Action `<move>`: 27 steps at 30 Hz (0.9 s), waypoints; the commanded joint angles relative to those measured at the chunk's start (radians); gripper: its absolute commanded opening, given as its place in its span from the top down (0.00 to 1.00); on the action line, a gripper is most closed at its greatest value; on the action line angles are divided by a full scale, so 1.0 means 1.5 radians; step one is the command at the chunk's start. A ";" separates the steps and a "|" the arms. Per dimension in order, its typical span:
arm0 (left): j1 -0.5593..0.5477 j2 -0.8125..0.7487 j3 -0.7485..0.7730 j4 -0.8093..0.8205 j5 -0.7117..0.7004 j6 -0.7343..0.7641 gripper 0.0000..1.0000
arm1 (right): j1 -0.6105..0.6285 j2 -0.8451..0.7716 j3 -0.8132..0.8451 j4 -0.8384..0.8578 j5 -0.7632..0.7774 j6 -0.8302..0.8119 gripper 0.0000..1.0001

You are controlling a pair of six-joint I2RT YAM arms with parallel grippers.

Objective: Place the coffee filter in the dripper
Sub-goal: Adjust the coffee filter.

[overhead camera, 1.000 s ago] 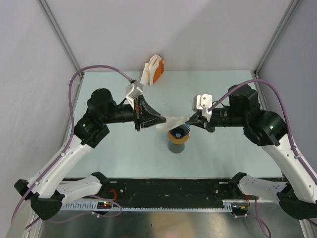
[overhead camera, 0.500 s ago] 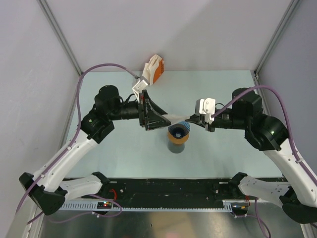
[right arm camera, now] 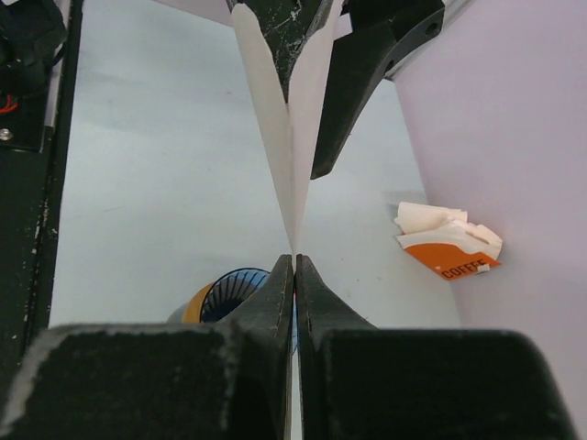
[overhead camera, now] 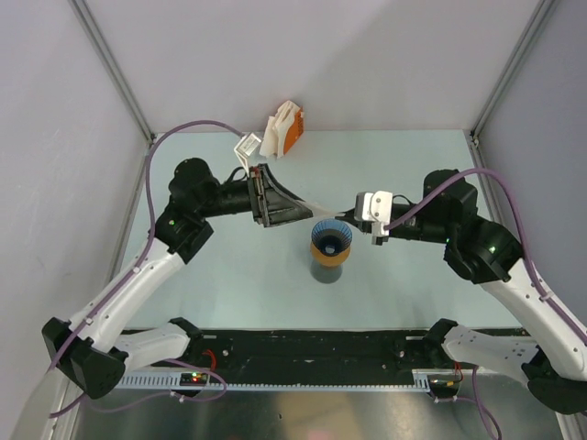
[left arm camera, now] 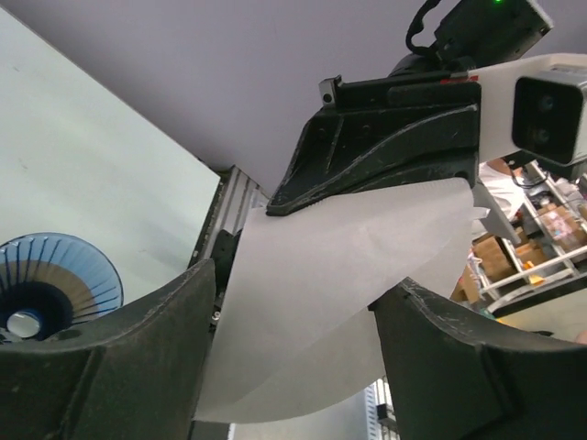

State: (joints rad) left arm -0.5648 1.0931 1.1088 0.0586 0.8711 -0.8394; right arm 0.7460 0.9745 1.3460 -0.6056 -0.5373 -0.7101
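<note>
The white paper coffee filter (overhead camera: 328,210) hangs in the air just behind the dripper (overhead camera: 331,236), a blue ribbed cone on an orange ring (overhead camera: 328,259) atop a dark grey cup (overhead camera: 324,272). My right gripper (overhead camera: 353,216) is shut on the filter's right edge. In the right wrist view its fingertips (right arm camera: 294,268) pinch the filter (right arm camera: 307,137), whose two sheets spread apart towards my left gripper (right arm camera: 316,55). My left gripper (overhead camera: 298,209) is open, and the filter (left arm camera: 339,275) passes loosely between its fingers (left arm camera: 119,357). The dripper (left arm camera: 57,286) lies below left in that view.
An orange and white filter pack (overhead camera: 284,131) with loose filters sticks out at the back wall, also in the right wrist view (right arm camera: 449,243). Grey walls enclose the pale table (overhead camera: 229,275) on three sides. A black rail runs along the near edge.
My left gripper has opened and now holds the filter only loosely between its fingers. My right gripper, still shut on the filter, has shifted slightly left and farther back.
</note>
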 commanded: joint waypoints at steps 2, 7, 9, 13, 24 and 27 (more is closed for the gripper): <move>0.006 0.000 -0.015 0.073 0.028 -0.077 0.30 | 0.020 -0.009 -0.019 0.085 0.039 -0.014 1.00; 0.009 0.010 -0.022 0.094 0.044 -0.112 0.40 | 0.030 -0.007 -0.027 0.100 0.054 -0.017 1.00; 0.009 0.010 -0.025 0.099 0.047 -0.118 0.43 | 0.033 -0.008 -0.029 0.103 0.059 -0.017 1.00; 0.010 0.010 -0.030 0.103 0.048 -0.125 0.47 | 0.038 -0.011 -0.035 0.102 0.062 -0.015 1.00; 0.034 0.000 -0.056 0.105 0.044 -0.129 0.30 | 0.042 -0.038 -0.045 0.090 0.082 -0.020 1.00; 0.034 0.002 -0.053 0.105 0.041 -0.128 0.31 | 0.042 -0.038 -0.046 0.091 0.082 -0.017 1.00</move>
State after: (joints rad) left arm -0.5201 1.1126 1.0264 0.1776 0.9237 -1.0222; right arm 0.8032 0.9356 1.2736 -0.4969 -0.4278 -0.7338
